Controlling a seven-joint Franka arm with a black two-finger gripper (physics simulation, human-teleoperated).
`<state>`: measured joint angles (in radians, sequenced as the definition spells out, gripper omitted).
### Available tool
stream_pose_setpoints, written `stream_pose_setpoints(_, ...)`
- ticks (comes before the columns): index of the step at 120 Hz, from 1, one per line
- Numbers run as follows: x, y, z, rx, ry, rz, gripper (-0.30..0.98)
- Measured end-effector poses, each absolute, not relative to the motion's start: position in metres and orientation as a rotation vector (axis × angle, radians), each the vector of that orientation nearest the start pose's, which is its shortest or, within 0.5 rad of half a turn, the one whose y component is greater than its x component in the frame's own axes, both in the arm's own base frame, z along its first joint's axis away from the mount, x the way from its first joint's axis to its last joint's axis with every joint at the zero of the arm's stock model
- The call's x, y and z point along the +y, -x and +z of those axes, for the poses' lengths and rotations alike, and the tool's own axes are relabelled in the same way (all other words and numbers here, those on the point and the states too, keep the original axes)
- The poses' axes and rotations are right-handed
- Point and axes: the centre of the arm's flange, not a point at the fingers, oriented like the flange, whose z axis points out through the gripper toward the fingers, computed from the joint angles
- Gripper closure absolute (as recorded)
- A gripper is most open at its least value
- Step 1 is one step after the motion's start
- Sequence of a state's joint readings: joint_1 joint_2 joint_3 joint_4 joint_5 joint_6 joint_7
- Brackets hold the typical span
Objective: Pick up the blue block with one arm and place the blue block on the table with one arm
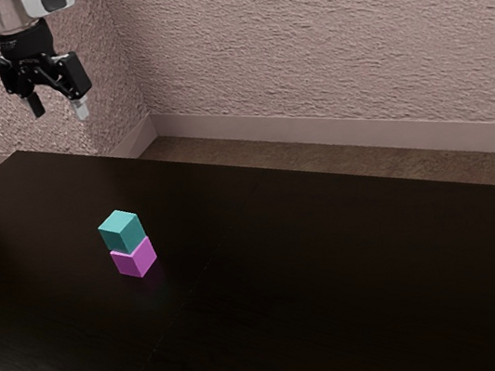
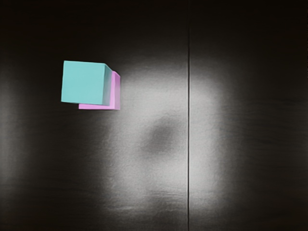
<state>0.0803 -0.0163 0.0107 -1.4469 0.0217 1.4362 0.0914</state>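
Note:
High above the table [image 1: 336, 266], my gripper [image 1: 59, 113] hangs open in the exterior view's upper left, with nothing between its fingers. The blue block, teal in colour [image 1: 122, 232], rests on top of a pink block [image 1: 135, 259], which stands on the dark table. Both blocks are below the gripper and apart from it. In the wrist view the blue block [image 2: 83, 83] partly covers the pink block [image 2: 115, 91], and the dark tabletop [image 2: 250, 144] lies around them.
A textured pinkish wall [image 1: 319, 42] with a pale baseboard [image 1: 313, 126] rises beyond the table's far edge. A thin seam runs across the tabletop beside the two blocks.

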Motion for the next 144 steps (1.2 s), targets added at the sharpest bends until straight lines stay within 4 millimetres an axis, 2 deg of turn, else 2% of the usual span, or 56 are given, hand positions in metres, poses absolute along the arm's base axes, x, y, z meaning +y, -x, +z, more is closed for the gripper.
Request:
stream_pose_setpoints(22, 0.044, -0.533, 0.681, 0.023, 3.127, -0.008, 0.0)
stream_pose_setpoints(25, 0.042, -0.532, 0.692, 0.026, 3.127, -0.036, 0.0)
stream_pose_setpoints(33, 0.038, -0.517, 0.766, 0.037, 3.109, -0.252, 0.0)
stream_pose_setpoints(37, 0.035, -0.511, 0.789, 0.043, 3.101, -0.318, 0.0)
stream_pose_setpoints(42, 0.033, -0.508, 0.8, 0.052, 3.098, -0.341, 0.0)
stream_pose_setpoints(53, 0.027, -0.514, 0.796, 0.071, 3.103, -0.309, 0.0)
stream_pose_setpoints(67, 0.025, -0.538, 0.767, 0.08, 3.114, -0.217, 0.0)
stream_pose_setpoints(81, 0.036, -0.558, 0.745, 0.056, 3.117, -0.187, 0.0)
stream_pose_setpoints(90, 0.047, -0.574, 0.722, 0.03, 3.125, -0.137, 0.0)
stream_pose_setpoints(98, 0.051, -0.585, 0.675, 0.022, 3.132, -0.033, 0.0)
stream_pose_setpoints(109, 0.041, -0.585, 0.584, 0.051, 3.146, 0.127, 0.0)
stream_pose_setpoints(117, 0.04, -0.583, 0.535, 0.053, 3.152, 0.164, 0.0)
stream_pose_setpoints(132, 0.053, -0.581, 0.489, 0.014, 3.157, 0.129, 0.0)
stream_pose_setpoints(144, 0.079, -0.584, 0.474, -0.01, 3.141, 0.039, 0.0)
